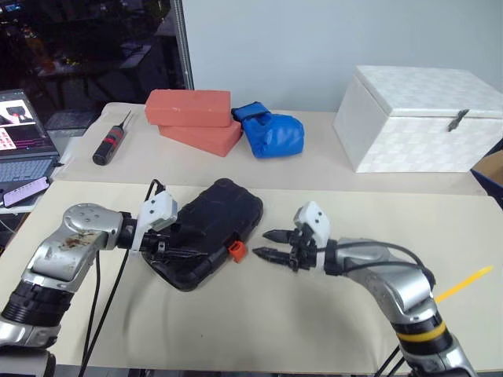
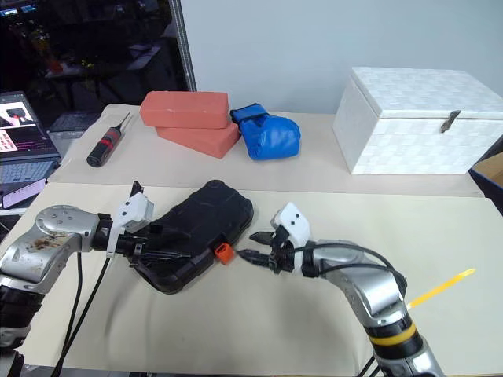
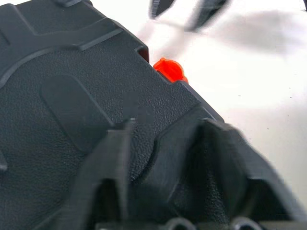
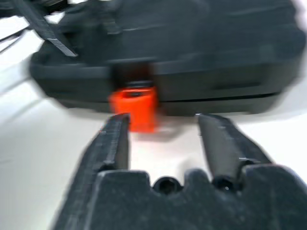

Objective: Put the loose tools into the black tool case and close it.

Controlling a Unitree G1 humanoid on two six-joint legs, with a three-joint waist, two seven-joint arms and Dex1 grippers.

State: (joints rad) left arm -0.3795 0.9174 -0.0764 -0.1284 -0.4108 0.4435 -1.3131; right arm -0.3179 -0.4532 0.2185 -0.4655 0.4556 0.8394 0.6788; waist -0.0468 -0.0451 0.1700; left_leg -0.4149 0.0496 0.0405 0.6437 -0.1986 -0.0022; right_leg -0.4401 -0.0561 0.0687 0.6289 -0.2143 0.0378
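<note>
Black tool case (image 1: 212,228) lies closed on table (image 1: 314,314), left end effector (image 3: 163,158) released over its lid, right end effector (image 1: 263,244) released beside orange latch (image 1: 236,251); latching step, next press latch shut.

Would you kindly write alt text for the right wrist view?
The right gripper, its two black fingers spread apart, points at the orange latch on the front edge of the closed, flat black plastic tool case, which lies on a pale tabletop.
</note>
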